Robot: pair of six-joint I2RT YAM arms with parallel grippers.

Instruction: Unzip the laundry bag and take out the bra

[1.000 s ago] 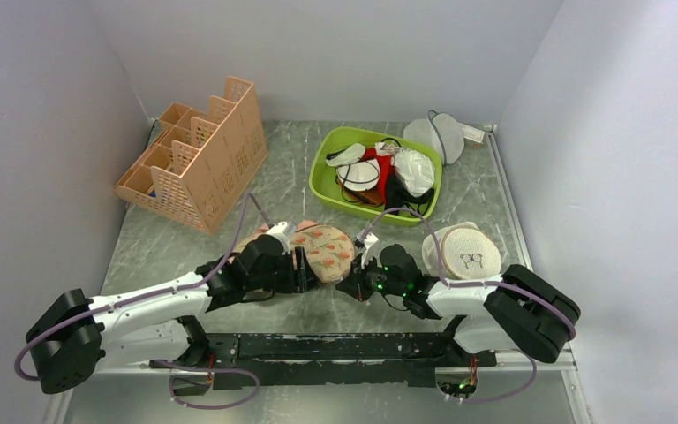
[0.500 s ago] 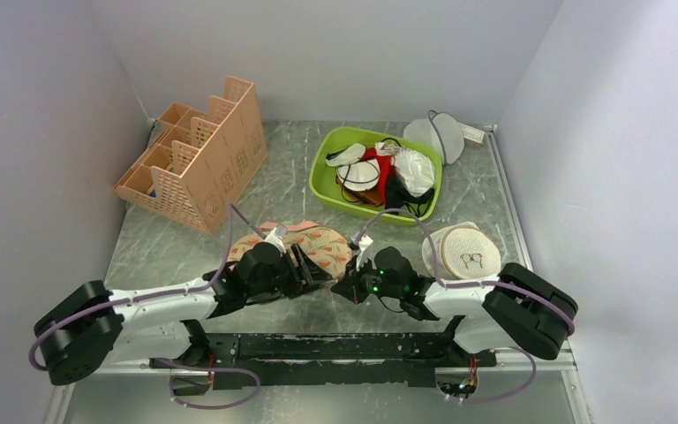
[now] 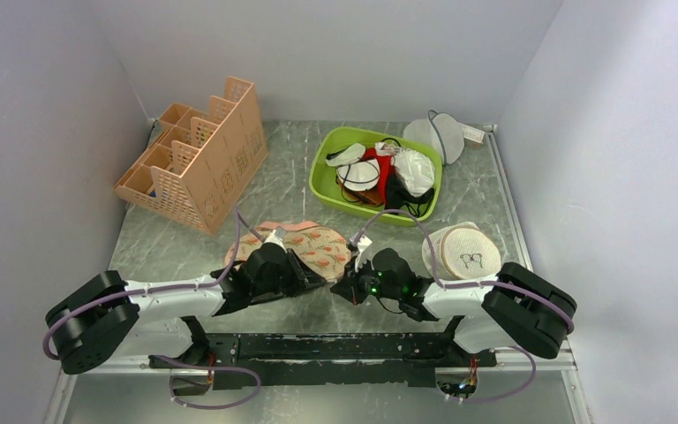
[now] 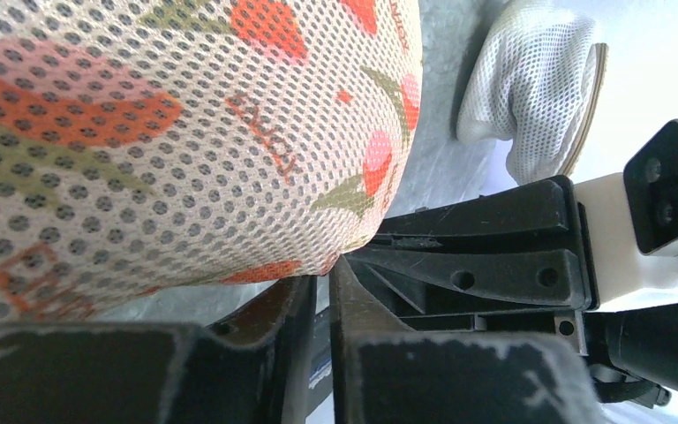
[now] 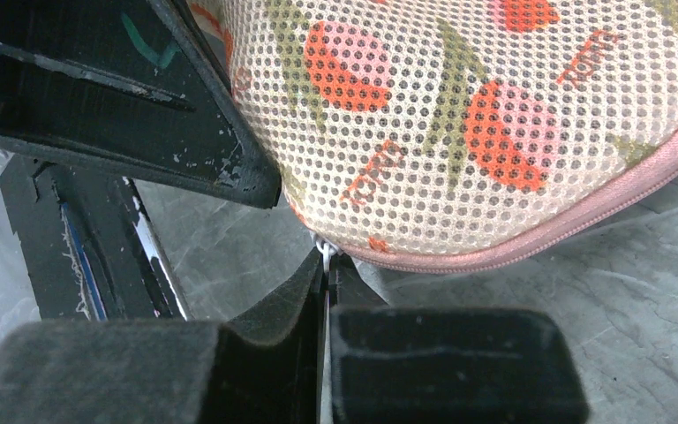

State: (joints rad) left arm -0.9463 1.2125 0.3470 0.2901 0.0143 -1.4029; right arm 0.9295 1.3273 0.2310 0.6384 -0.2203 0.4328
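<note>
The laundry bag [image 3: 313, 243], beige mesh with red-and-green print and pink trim, lies flat on the table between both arms. It fills the left wrist view [image 4: 185, 132] and the right wrist view [image 5: 494, 115]. My left gripper [image 3: 320, 272] sits at the bag's near edge, jaws [image 4: 322, 274] drawn to a narrow slit with the bag's rim pinched at their tips. My right gripper [image 3: 344, 284] is shut [image 5: 325, 269] on the small white zipper pull [image 5: 324, 253] at the pink zip line. The bra is hidden.
A green bin [image 3: 316, 177] of mixed garments stands behind the bag. A peach slotted organizer [image 3: 199, 163] is at the back left. A round beige mesh disc [image 3: 466, 252] lies beside the right arm, and a white mesh pouch [image 3: 437, 137] is at the back right.
My left gripper slid right along the bag's near edge and its jaws closed down. The bag flattened and shifted slightly left. The right gripper kept still on the zipper pull.
</note>
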